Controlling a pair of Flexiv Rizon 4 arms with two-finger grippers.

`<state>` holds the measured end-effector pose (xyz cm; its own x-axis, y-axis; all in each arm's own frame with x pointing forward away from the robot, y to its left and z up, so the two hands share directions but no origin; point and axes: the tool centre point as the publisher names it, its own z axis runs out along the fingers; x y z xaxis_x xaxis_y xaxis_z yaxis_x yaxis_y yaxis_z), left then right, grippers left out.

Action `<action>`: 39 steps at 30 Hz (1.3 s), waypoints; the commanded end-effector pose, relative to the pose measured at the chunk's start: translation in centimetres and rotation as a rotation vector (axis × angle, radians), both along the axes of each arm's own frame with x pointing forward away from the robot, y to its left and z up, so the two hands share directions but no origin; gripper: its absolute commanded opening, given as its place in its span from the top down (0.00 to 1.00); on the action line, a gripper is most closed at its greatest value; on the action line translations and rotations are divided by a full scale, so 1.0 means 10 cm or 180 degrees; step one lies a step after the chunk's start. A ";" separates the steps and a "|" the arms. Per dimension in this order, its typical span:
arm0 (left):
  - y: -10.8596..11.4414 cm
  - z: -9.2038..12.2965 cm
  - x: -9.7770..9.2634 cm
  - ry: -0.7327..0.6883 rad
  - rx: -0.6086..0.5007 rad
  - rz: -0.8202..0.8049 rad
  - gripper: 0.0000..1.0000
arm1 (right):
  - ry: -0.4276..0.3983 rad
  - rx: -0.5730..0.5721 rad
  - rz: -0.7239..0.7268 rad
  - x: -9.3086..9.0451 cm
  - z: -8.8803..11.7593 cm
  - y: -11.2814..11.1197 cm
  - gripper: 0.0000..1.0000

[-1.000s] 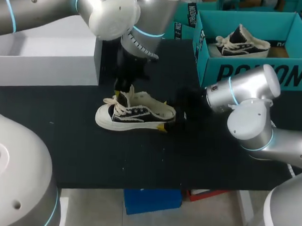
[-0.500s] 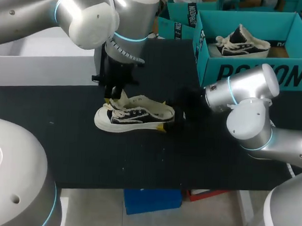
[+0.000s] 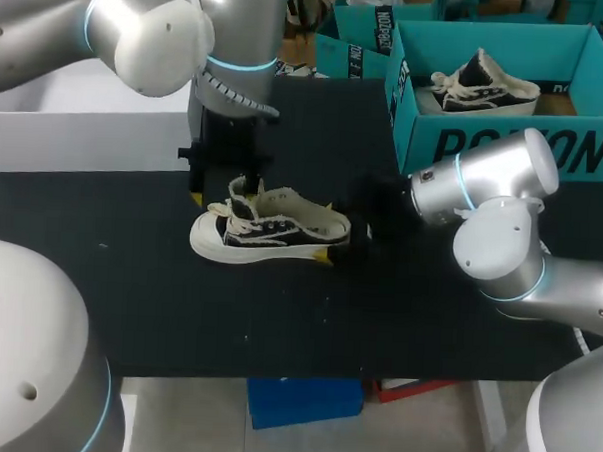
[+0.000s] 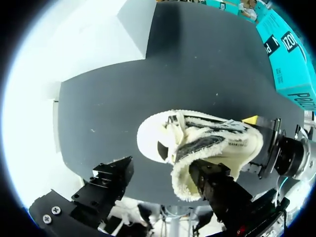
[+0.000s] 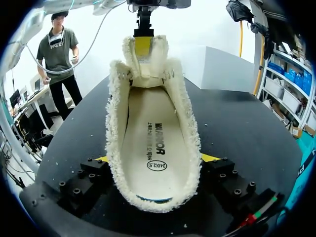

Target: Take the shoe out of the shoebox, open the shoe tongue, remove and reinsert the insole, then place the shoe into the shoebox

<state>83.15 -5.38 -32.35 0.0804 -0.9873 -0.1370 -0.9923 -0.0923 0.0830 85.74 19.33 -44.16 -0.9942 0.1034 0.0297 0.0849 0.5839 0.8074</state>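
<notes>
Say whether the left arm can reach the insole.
Probably yes: the left gripper is at the tongue, the insole lies bare in the sneaker, the right gripper clamps only its heel.

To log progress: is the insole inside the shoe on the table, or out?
Inside. The right wrist view shows the insole lying flat in the shoe, between its fleecy walls.

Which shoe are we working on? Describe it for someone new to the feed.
On the black table, just off the white box's corner, stands a black shoe with cream fleece. Unlike its twin in the teal shoebox, it sits on the table, heel in the right gripper.
</notes>
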 end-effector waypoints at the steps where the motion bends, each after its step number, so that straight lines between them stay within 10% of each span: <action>1: 0.06 0.18 0.02 0.0072 -0.0305 -0.0316 0.00 | 0.0002 -0.0005 -0.0005 0.01 0.00 -0.01 1.00; 11: -0.03 0.46 -0.07 0.0386 -0.0663 -0.1856 0.00 | 0.0002 -0.0005 -0.0005 0.01 0.00 -0.01 1.00; 12: -0.05 0.47 -0.08 0.0417 -0.0679 -0.2029 0.14 | 0.0002 -0.0005 -0.0005 0.01 0.00 -0.01 1.00; 15: -0.09 0.51 -0.12 0.0616 -0.0729 -0.2550 1.00 | 0.0002 -0.0005 -0.0005 0.01 0.00 -0.01 1.00; 29: -0.36 0.64 -0.19 0.1082 -0.1155 -0.4170 1.00 | 0.0002 -0.0005 -0.0005 0.01 0.00 -0.01 1.00; 39: -0.36 0.64 -0.19 0.1082 -0.1155 -0.4170 1.00 | 0.0002 -0.0005 -0.0005 0.01 0.00 -0.01 1.00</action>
